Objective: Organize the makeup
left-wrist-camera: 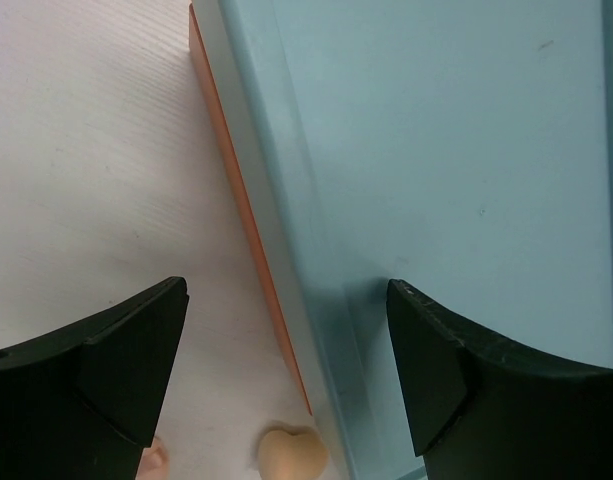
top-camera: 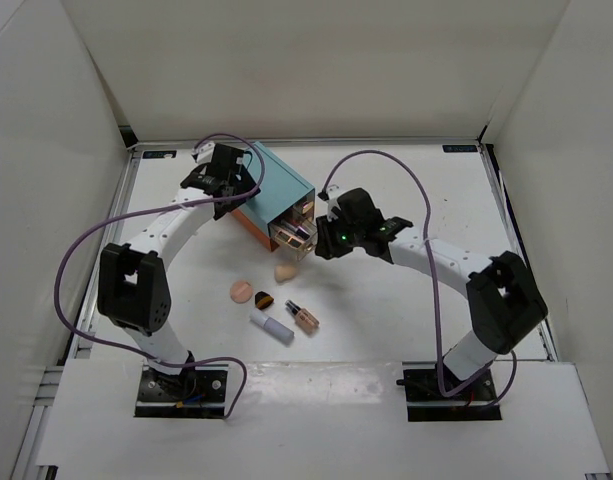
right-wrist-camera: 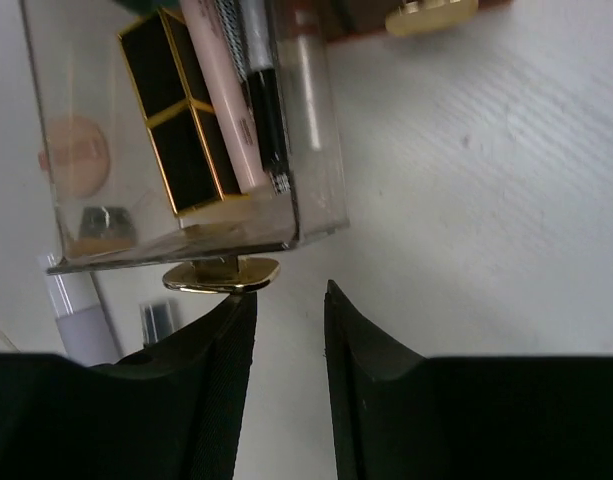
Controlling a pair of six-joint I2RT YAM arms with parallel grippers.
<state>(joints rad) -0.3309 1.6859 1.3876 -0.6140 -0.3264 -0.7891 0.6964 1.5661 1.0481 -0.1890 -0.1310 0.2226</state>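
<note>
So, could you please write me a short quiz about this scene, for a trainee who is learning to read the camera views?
1. True or false: the clear drawer of the teal box is pulled out.
2. Which item on the table lies nearest that drawer? A beige sponge; B white tube; C foundation bottle.
3. What colour is the drawer's knob?
Key: 1 true; 2 A; 3 gold.
</note>
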